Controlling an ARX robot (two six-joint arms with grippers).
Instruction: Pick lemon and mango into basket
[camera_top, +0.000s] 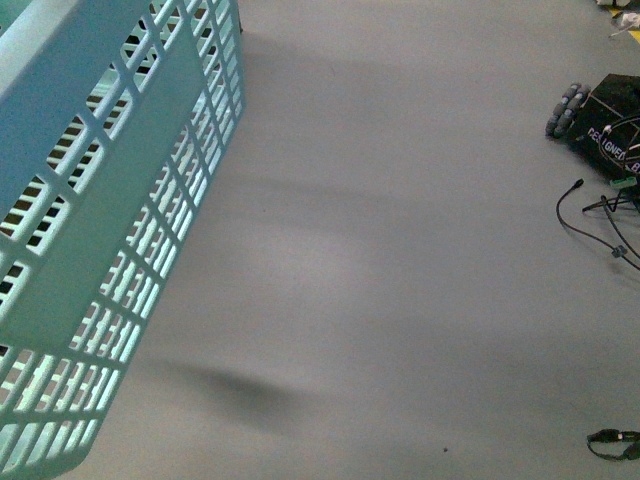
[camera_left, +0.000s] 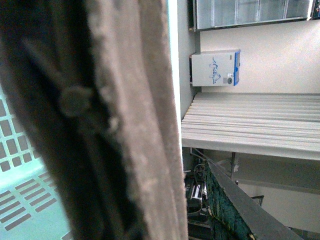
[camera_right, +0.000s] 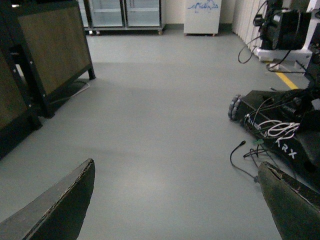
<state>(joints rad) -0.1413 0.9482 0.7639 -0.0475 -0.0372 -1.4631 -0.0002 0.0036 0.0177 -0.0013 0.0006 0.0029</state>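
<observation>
one turquoise basket (camera_top: 120, 170) hangs tilted at the left over the grey floor (camera_top: 400, 250) (its one brown handle (camera_left: 135, 125) fills the left wrist view). the two right fingers (camera_right: 60, 210) are spread wide and hold nothing; whether the left fingers grip anything i cannot tell.

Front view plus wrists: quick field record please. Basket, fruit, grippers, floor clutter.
basket: pale turquoise, slotted wall, tilted, at the left edge of the front view; contents not visible
lemon: not in view
mango: not in view
right gripper: open, nothing between its fingers
left gripper: cannot tell; its wrist view is mostly blocked by a blurred brown surface close up, with basket slots beside it
floor clutter: black wheeled base and loose cables at the right of the front view
</observation>
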